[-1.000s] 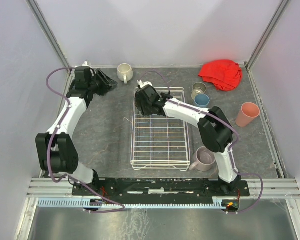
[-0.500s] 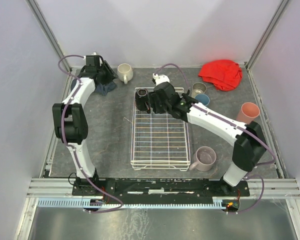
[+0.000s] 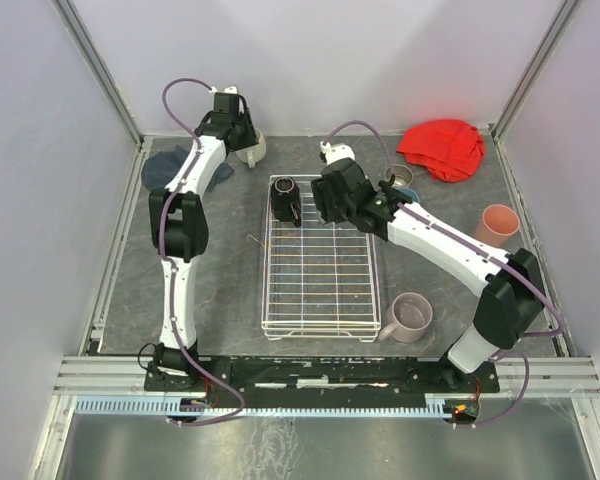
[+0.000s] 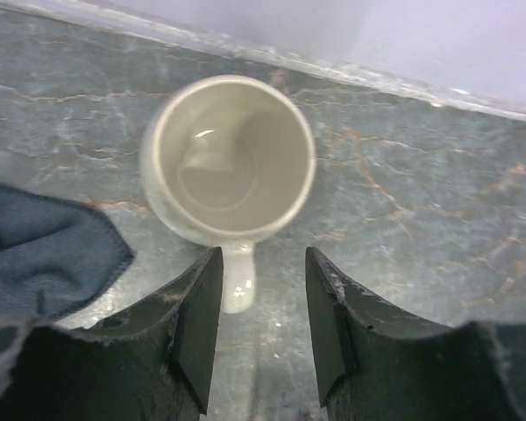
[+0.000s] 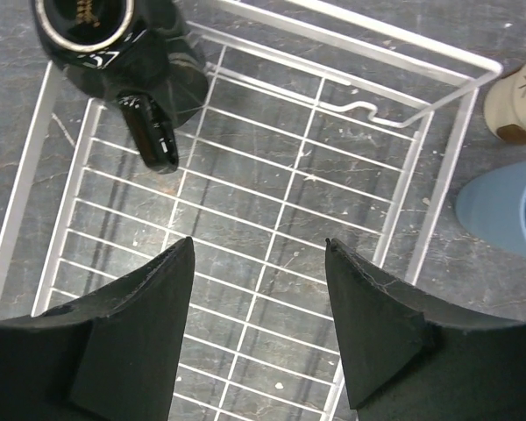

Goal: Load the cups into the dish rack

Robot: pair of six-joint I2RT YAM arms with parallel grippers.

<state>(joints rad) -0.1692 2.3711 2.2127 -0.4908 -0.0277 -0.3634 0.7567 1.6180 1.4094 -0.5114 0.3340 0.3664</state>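
While pale walls enclose the grey marbled tabletop, the glossy black mug sits in the 11 o'clock corner of the dish rack, with the right gripper spread empty and the left gripper spread astride the handle of the cream mug.

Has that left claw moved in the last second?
Yes. The left gripper has swung right along the back wall and now hangs at the cream mug, by its handle.

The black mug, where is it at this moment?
In the top view, the black mug sits inside the white dish rack, in its far left corner, just left of the right gripper.
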